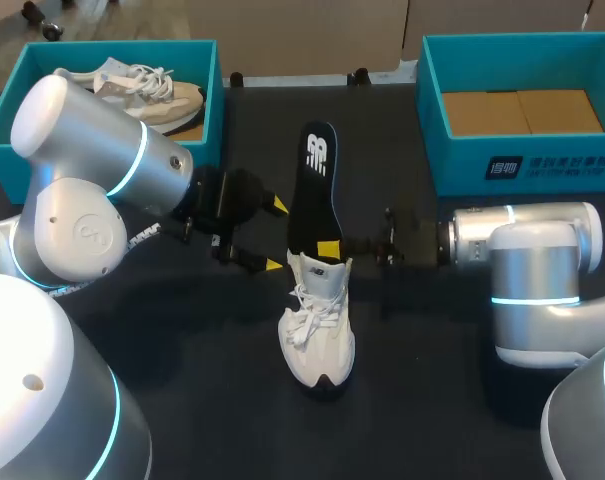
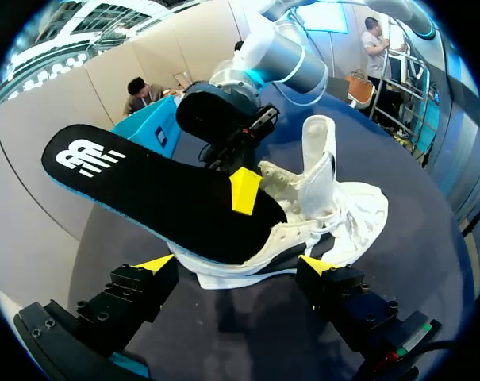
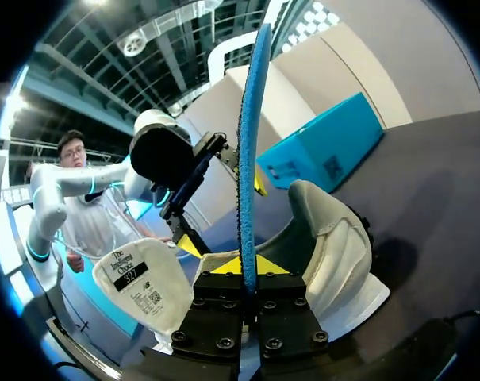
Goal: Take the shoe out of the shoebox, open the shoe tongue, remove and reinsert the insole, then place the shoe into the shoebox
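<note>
Black insole (image 1: pixel 313 190) is sticking up out of the white shoe (image 1: pixel 319 325), which is standing upright near the middle of the dark table (image 1: pixel 432 400) with its toe pointing to the near edge. The insole's near end is sitting down inside the shoe's opening, and the rest is leaning away toward the far side, logo end highest.

The right gripper (image 1: pixel 327 249) is sitting just right of the shoe. It is pinching the insole low down, just above the collar, with its fingers closed on both faces. From its own wrist the insole is showing edge-on, a blue strip rising straight out from between the yellow tips. The tongue (image 3: pixel 140 290) is standing lifted off the opening, over toward the toe.

The left gripper (image 1: pixel 277 236) is hovering just left of the shoe and insole with its fingers spread wide, gripping nothing. I cannot tell whether its nearer tip is touching the shoe.

At the far left a teal box (image 1: pixel 212 90) is holding a second shoe (image 1: pixel 132 85), partly hidden behind the left arm. At the far right another box (image 1: pixel 452 165) is holding brown cardboard (image 1: pixel 522 110).
</note>
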You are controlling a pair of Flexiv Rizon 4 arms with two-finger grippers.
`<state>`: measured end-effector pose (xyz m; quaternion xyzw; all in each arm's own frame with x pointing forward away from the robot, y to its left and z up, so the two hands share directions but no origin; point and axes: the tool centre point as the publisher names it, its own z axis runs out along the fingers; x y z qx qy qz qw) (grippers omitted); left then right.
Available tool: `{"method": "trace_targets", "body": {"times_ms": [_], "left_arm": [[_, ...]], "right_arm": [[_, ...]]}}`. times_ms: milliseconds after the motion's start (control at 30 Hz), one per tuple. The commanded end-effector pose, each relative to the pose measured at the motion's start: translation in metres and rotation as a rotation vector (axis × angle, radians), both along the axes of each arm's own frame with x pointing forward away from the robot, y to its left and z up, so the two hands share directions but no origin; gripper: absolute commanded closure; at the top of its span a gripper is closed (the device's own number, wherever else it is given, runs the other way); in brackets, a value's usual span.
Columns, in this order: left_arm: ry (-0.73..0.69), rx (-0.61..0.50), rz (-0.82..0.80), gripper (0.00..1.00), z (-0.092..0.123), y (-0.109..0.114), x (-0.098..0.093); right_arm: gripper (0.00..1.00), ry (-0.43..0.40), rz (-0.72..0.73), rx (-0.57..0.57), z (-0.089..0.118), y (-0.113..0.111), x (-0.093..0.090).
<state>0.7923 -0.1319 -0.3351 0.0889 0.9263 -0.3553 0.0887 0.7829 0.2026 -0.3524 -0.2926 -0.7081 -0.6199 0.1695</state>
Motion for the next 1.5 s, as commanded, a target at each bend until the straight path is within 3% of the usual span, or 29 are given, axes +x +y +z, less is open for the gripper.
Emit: {"method": "trace_targets", "body": {"times_ms": [33, 300, 333, 433, 933, 1367, 1500], "left_arm": [[0.000, 0.006, 0.002, 0.00, 0.000, -0.001, -0.001], [0.000, 0.006, 0.002, 0.00, 0.000, -0.001, -0.001], [0.000, 0.006, 0.002, 0.00, 0.000, -0.001, -0.001], [0.000, 0.006, 0.002, 0.00, 0.000, -0.001, -0.001], [0.000, 0.006, 0.002, 0.00, 0.000, -0.001, -0.001], [0.000, 0.006, 0.002, 0.00, 0.000, -0.001, -0.001], [0.000, 0.006, 0.002, 0.00, 0.000, -0.001, -0.001]], "right_arm": [[1.00, 0.014, 0.007, -0.003, -0.008, 0.000, -0.004], [0.99, -0.009, 0.009, -0.011, -0.001, -0.004, 0.003], [0.82, -0.011, 0.010, -0.012, 0.000, -0.004, 0.004], [0.76, -0.018, 0.010, -0.017, 0.002, -0.004, 0.006], [0.75, -0.064, 0.013, -0.033, 0.013, -0.001, 0.014], [0.67, -0.115, 0.021, -0.030, 0.025, 0.004, 0.038], [0.70, -0.096, 0.045, -0.022, 0.026, 0.006, 0.044]]}}
